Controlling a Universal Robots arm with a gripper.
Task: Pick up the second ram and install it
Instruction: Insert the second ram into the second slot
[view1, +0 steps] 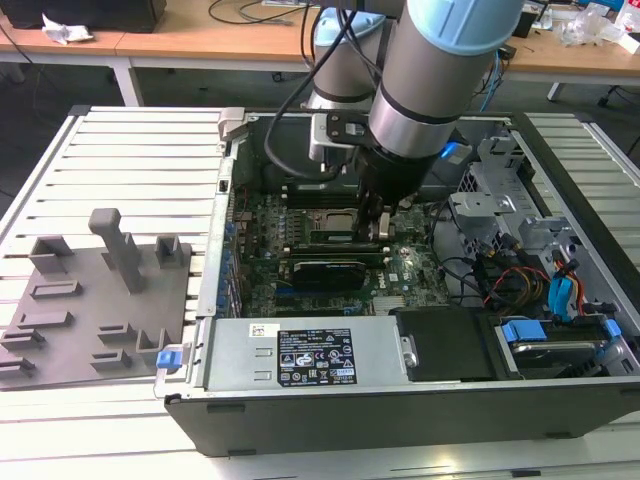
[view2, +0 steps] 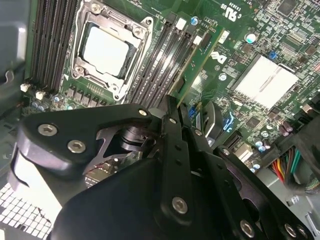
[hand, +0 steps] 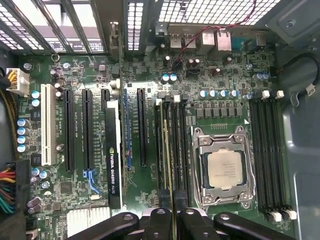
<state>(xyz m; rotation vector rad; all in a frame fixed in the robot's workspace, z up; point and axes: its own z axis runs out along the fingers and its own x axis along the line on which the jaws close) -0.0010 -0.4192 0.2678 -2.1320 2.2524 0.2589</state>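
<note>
- Reaching down into the open computer case (view1: 560, 200), the arm has its gripper (view1: 378, 228) low over the motherboard (view1: 400, 268), just beside the processor socket (view1: 335, 217).
- In the first wrist view the two fingers (hand: 186, 216) stand close together, clamped on the second ram (hand: 173, 197), a thin green stick seen edge-on.
- The stick runs along the bank of memory slots (hand: 172, 145) between the long black expansion slots (hand: 142, 127) and the processor socket (hand: 225, 170); it stands upright in line with one slot, but I cannot tell whether it is fully seated.
- In the second wrist view the second ram (view2: 200, 62) shows as a green edge running up from the gripper (view2: 172, 107) beside the dark slots next to the processor socket (view2: 107, 50).
- A black graphics card (hand: 113, 160) stands in a slot well apart from the stick.
- On the desk (view1: 130, 150), at the exterior view's left, a grey slotted holder block (view1: 95, 300) lies outside the case.
</note>
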